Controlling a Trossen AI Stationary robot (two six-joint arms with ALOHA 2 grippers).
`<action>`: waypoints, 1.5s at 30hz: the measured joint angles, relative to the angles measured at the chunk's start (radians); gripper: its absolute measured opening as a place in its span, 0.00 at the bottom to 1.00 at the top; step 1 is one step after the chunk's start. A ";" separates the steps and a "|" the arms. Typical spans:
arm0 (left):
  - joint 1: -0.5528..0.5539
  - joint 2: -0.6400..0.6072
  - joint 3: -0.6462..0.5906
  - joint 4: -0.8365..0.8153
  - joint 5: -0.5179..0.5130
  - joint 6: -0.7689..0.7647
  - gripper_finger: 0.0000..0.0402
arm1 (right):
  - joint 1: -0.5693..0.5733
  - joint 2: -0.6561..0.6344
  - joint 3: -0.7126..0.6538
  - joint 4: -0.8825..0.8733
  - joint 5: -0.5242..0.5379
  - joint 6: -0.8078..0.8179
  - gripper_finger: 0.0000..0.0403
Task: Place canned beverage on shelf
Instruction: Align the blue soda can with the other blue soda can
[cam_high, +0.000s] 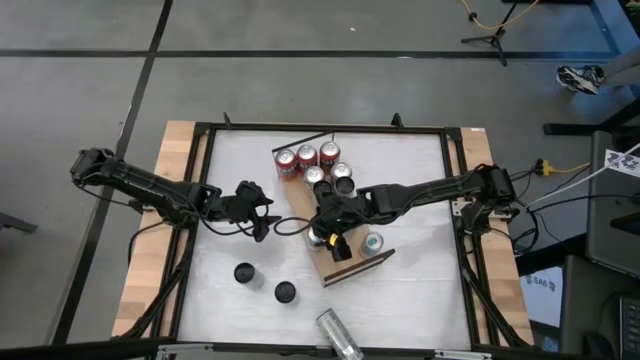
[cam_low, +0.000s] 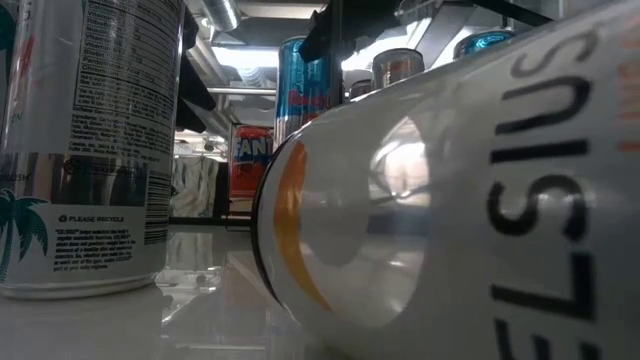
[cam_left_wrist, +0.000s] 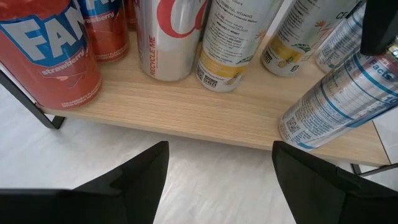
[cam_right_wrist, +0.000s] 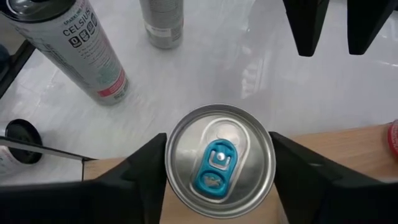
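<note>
Our right gripper (cam_right_wrist: 217, 171) is clamped on a silver aluminium can with a blue tab (cam_right_wrist: 219, 160), upright over the long light-brown wooden shelf (cam_high: 345, 265). Our left gripper (cam_left_wrist: 217, 180) waits beside it, fingers apart. Next, we judge, comes settling and releasing it.

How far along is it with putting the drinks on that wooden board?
Several cans already stand on the shelf. The right pincer is shut on a blue-tabbed can over the board. Two dark-topped cans and a lying can remain on the table; the left pincer waits open.
</note>
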 joint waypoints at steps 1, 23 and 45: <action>0.000 0.000 0.000 0.000 0.000 0.000 0.69 | 0.000 0.000 0.000 -0.003 0.000 0.000 0.56; 0.000 0.000 0.000 -0.004 0.000 0.000 0.69 | 0.022 -0.093 -0.002 -0.095 -0.013 0.113 0.59; -0.035 0.000 0.000 0.002 0.002 0.000 0.69 | 0.154 -0.136 0.000 -0.249 0.154 0.268 0.59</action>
